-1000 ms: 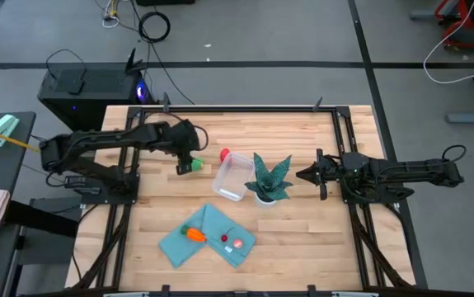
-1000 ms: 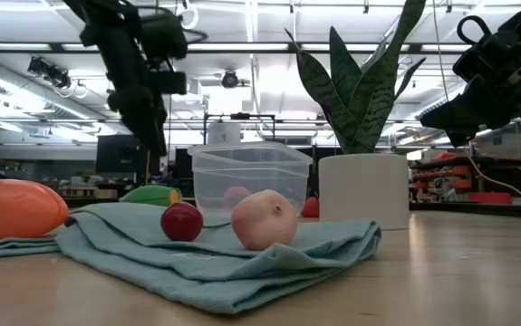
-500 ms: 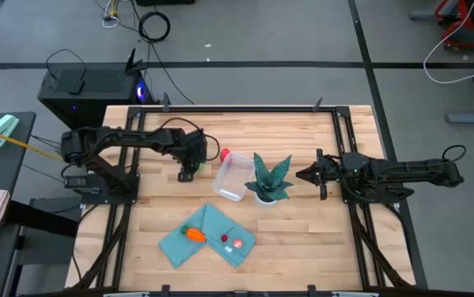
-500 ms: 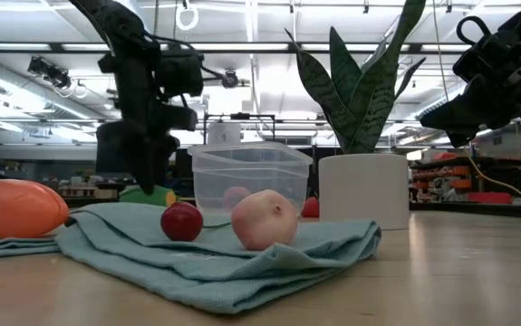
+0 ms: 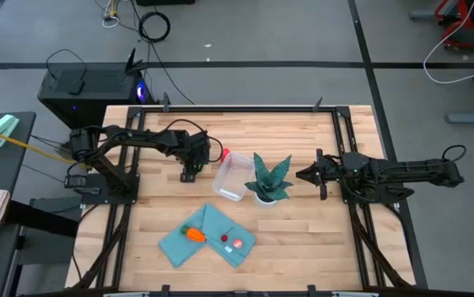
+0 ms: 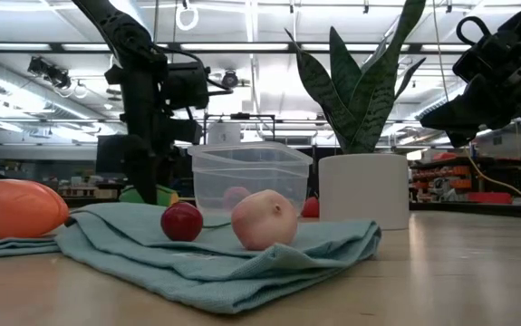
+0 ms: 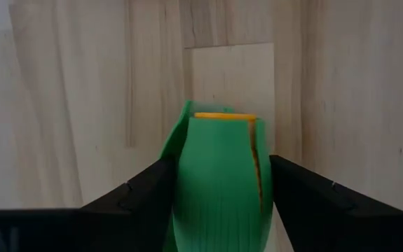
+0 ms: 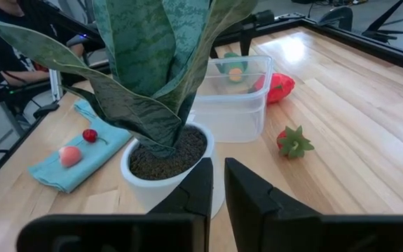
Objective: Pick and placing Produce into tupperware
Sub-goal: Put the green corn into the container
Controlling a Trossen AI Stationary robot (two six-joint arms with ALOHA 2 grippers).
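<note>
Clear tupperware [image 5: 232,177] sits mid-table, nothing clearly inside it; the red round produce [image 5: 224,154] lies just outside its far corner. White plant pot [image 5: 265,196] is just beside the box on the right. Left gripper [image 5: 190,172] is down at the table just left of the box, jaws clamped on the green oval produce [image 7: 219,182]. Right gripper [image 5: 304,175] waits right of the plant, fingers nearly together, holding nothing. Carrot piece [image 5: 194,234] and small red pieces [image 5: 225,239] rest on the teal cloth [image 5: 208,235] near the front edge. Bare wood all round the cloth.
</note>
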